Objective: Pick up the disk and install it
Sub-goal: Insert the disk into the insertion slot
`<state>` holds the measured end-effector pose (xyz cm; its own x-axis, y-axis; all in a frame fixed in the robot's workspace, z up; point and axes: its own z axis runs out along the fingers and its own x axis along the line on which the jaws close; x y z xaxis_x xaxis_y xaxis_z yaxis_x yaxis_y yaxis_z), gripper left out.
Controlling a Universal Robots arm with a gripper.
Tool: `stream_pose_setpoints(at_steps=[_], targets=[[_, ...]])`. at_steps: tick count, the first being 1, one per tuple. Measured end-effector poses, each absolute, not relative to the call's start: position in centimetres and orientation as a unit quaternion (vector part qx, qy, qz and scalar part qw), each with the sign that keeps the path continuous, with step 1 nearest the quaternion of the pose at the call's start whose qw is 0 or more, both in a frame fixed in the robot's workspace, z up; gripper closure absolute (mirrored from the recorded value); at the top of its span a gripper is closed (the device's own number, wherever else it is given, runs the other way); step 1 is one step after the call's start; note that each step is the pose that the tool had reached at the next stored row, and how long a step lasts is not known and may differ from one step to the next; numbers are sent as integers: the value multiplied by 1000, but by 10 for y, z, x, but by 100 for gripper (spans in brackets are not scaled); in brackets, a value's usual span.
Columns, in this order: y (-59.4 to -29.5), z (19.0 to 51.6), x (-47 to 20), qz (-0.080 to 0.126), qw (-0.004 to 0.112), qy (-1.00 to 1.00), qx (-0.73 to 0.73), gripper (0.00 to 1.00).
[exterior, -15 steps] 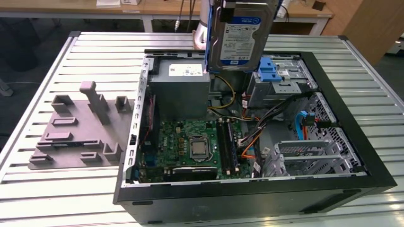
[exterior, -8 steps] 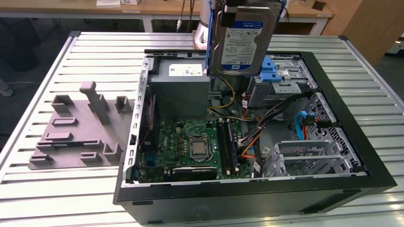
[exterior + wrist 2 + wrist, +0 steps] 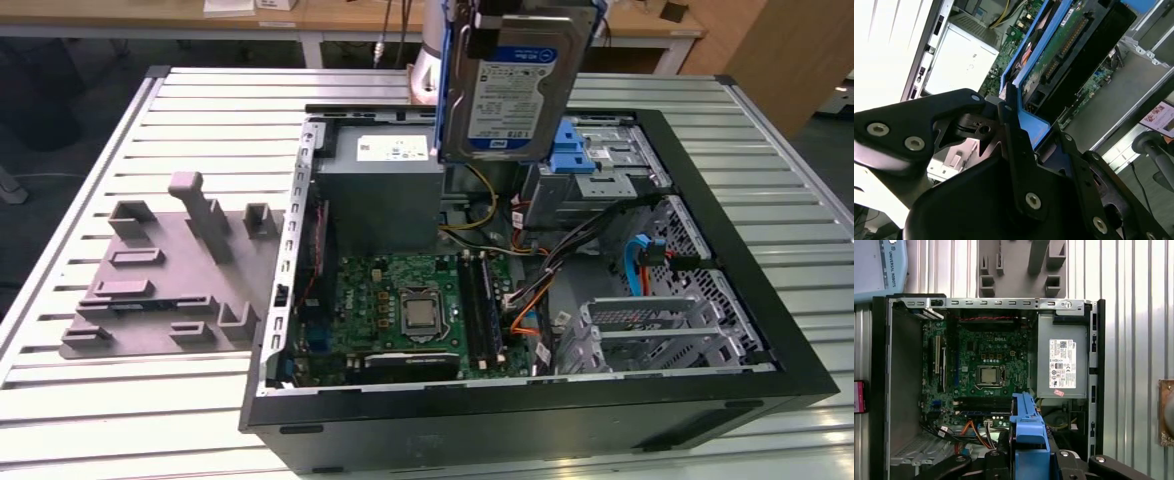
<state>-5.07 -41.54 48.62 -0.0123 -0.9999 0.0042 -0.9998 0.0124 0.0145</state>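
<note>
Disk (image 3: 509, 85) hangs on edge in the air over the far side of the open computer case (image 3: 534, 425), label toward the exterior camera. I judge the pick done and the install not yet made, since it sits in no bay. My gripper (image 3: 1026, 127) is clamped on its blue frame (image 3: 1028, 427), and the second wrist view shows a black finger (image 3: 1009, 135) pressed against the plastic. Going across the exterior view from its left, a grey fixture plate (image 3: 154, 285) with upright blocks lies on the slatted table (image 3: 80, 170), beside the case. Inside the case comes the grey power supply box (image 3: 384, 195) with its white sticker, just beside the disk's lower end, and the motherboard (image 3: 394, 300) lies nearer the camera. Further to the exterior view's right stands the metal drive bay (image 3: 614, 165) with a blue latch strip (image 3: 573, 150), near the disk's lower corner. Loose black and orange cables (image 3: 574, 245) trail between the bay and the board. My read is that the power supply wall and those cables crowd the way down.
</note>
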Motion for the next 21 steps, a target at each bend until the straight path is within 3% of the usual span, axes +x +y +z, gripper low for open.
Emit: stream_pose_setpoints(at_steps=[21], targets=[[-440,486,-51,-4,7,-711,703,64]])
